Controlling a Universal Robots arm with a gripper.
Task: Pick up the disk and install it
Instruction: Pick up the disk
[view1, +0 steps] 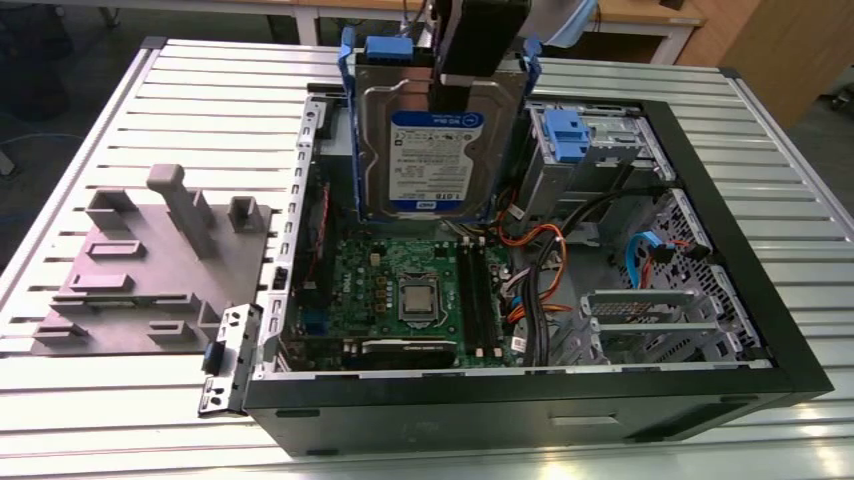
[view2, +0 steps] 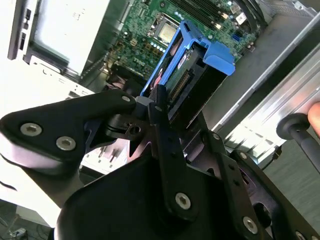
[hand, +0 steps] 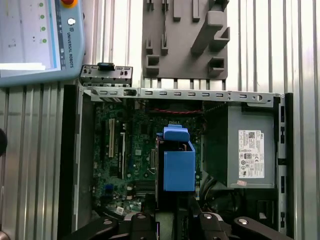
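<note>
- Surface: table (view1: 120, 420) of ribbed, pale metal slats that run across the whole exterior view.
- Room: wooden furniture (view1: 761, 40) in the upper right of the exterior view, with dark floor at the upper left and right edges.
- A black computer case (view1: 787, 330) lies on the table with its side open and fills the centre and right of the exterior view.
- Inside the case are a green motherboard (view1: 387, 255), a square processor socket (view1: 418, 297), and orange and blue cables (view1: 641, 250) at the exterior view's right.
- A blue clip (view1: 567, 135) on a grey metal cage stands in the case, just beside the disk on the exterior view's right.
- A grey fixture plate (view1: 147, 270) with raised blocks lies flat on the table, just beside the case on the exterior view's left.
- The disk (view1: 434, 150) is in the upper centre of the exterior view. It is upright and off the table, above the open case, with blue rails along both sides.
- The gripper (view1: 461, 85) is clamped on the disk's upper end. In the second wrist view its black fingers (view2: 159, 107) press against the disk's edge.
- In the first wrist view the disk hangs end-on over the motherboard, beside a grey box (hand: 250, 125).
- Writing: a white-and-blue label (view1: 434, 165) with small dark print covers the disk's face.
- The grey box carries a white sticker (hand: 250, 147) with fine print.
- A teach pendant (hand: 35, 35) with a lit screen and lettering along its rim is held up above the slats beside the case.
</note>
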